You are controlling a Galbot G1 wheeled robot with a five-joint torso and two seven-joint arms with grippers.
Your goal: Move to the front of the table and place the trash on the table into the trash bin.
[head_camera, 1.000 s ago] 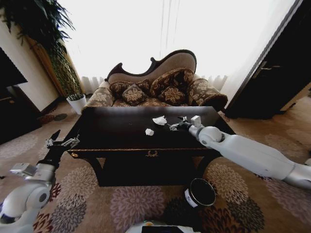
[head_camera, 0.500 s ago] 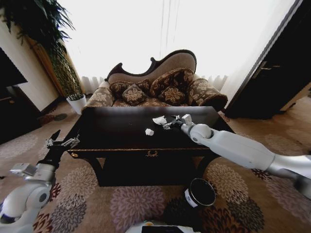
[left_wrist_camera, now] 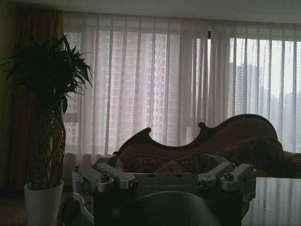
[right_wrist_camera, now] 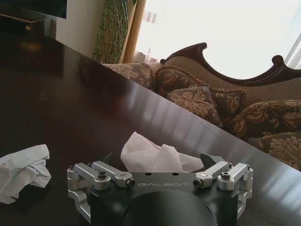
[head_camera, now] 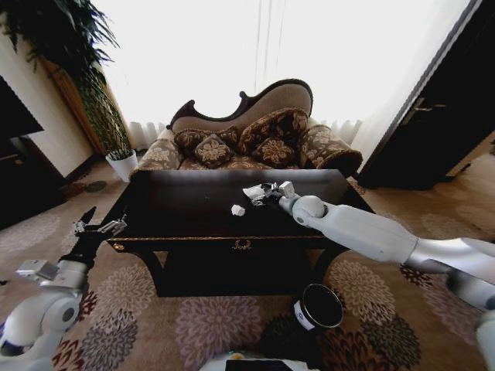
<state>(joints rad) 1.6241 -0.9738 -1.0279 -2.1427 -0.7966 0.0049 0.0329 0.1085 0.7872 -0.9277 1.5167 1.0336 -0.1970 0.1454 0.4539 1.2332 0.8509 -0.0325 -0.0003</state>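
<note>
Carpeted sitting room with a patterned sofa [head_camera: 255,135] behind a glossy black table [head_camera: 178,212]. From the head camera: right gripper [head_camera: 267,193] stretched out over the table top, now farther left across it than a second ago, and touching or just short of the larger paper wad [head_camera: 253,191]. Smaller paper wad [head_camera: 238,209] lying apart on the near side of the larger one, closer to the table's front rail. Trash bin [head_camera: 319,307] down on the carpet below the table's front right, well apart from both wads, nothing dropped in yet as far as can be seen. Left gripper [head_camera: 99,229] parked above table height beside the table's front left corner, unchanged, fingers apart.

From the left wrist camera: left gripper [left_wrist_camera: 164,183] idle, facing the sofa [left_wrist_camera: 225,146], curtains and a potted plant [left_wrist_camera: 44,141], a corner of the table [left_wrist_camera: 277,197] beside it; fingertips cut off, nothing held.

From the right wrist camera: right gripper [right_wrist_camera: 160,176] with fingers spread wide, the larger paper wad [right_wrist_camera: 157,157] sitting between them, not yet pinched. Smaller paper wad [right_wrist_camera: 23,172] off to the side on the table [right_wrist_camera: 70,94].

Reach judged all but done: wad bracketed, closing and lifting presumably still to come, carry to the bin not begun.
</note>
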